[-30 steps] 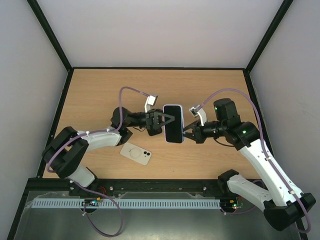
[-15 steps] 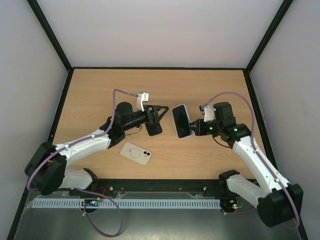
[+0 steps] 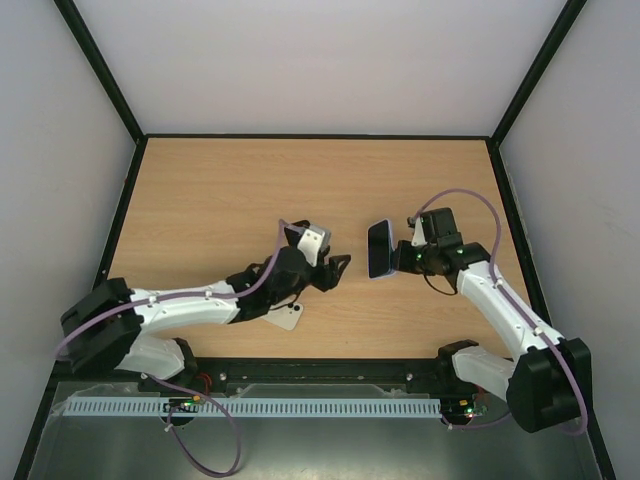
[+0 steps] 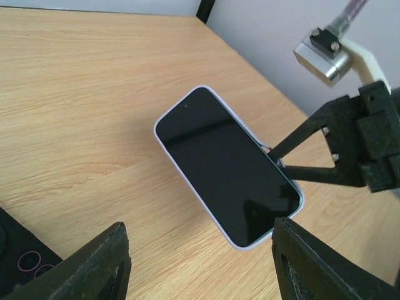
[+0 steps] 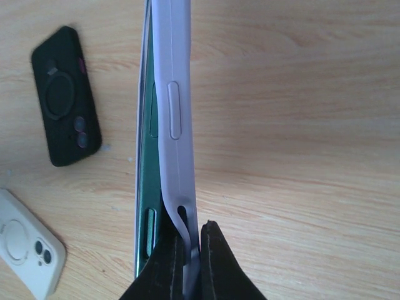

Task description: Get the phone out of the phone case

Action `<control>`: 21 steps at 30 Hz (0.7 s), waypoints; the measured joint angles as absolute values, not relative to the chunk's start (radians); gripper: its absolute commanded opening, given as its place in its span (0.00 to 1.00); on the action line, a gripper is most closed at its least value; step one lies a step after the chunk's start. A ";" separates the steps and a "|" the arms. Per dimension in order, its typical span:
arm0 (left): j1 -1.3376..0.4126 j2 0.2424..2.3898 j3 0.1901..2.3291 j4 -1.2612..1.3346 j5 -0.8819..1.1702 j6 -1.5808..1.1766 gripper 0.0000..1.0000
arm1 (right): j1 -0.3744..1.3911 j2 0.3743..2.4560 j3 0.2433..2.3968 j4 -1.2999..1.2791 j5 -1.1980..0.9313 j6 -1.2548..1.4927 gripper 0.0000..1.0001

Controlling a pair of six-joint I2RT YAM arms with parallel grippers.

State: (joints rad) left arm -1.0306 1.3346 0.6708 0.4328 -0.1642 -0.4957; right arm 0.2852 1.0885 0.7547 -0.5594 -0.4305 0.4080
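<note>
The phone [image 4: 228,165] sits in its lilac case [image 5: 178,125] (one edge peeled away). The right gripper [image 5: 187,234] pinches that case edge; the left gripper [image 4: 200,269] hangs wide apart, empty.

No readable text, labels, brands or numbers appear on anything.

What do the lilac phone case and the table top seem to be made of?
The lilac phone case looks like soft matte silicone or rubbery plastic: its edge bends away from the phone where the right gripper pinches it, without gloss. The table top looks like light wood or wood-grain laminate with a satin finish; the grain lines cannot settle which.
</note>
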 measured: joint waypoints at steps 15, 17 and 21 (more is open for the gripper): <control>-1.191 1.689 0.749 0.659 -0.290 -0.138 0.62 | 0.285 1.237 0.721 -0.539 -0.427 0.458 0.02; -1.196 1.737 0.783 0.676 -0.293 -0.106 0.62 | 0.285 1.245 0.721 -0.530 -0.429 0.461 0.02; -1.198 1.822 0.854 0.690 -0.305 -0.054 0.59 | 0.285 1.255 0.721 -0.512 -0.435 0.461 0.02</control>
